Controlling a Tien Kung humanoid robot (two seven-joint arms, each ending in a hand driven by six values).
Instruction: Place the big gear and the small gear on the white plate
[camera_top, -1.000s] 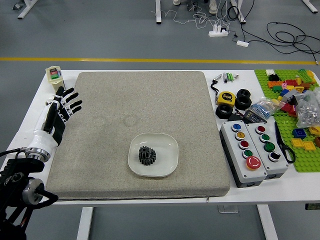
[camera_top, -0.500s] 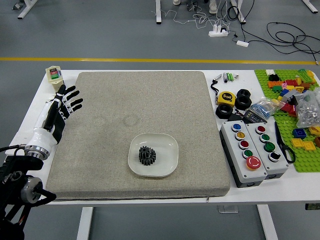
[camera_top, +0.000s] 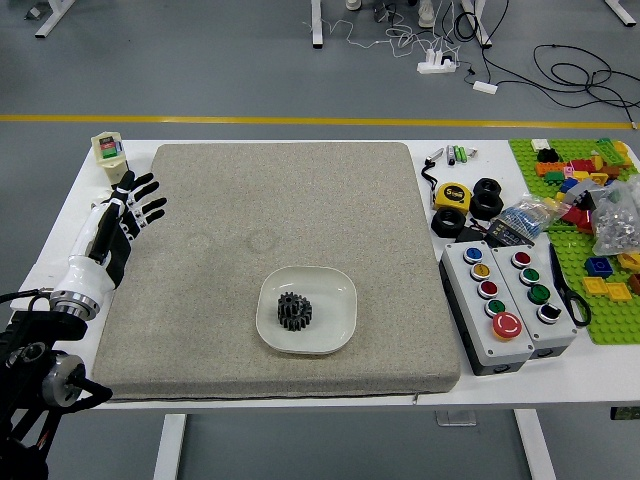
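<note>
1. While the left robot hand (camera_top: 124, 222) holds nothing, fingers spread apart, a black gear (camera_top: 294, 311) sits on the white plate (camera_top: 335, 325).
2. Yellow tape measure (camera_top: 452, 197) — its lettering too small to read.

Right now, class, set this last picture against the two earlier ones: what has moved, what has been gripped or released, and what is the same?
The left hand has shifted only very slightly, apparently toward the table's far side, its fingers spread. Nothing was taken hold of or let go. The white plate and the dark gearing on it stayed put.
</note>
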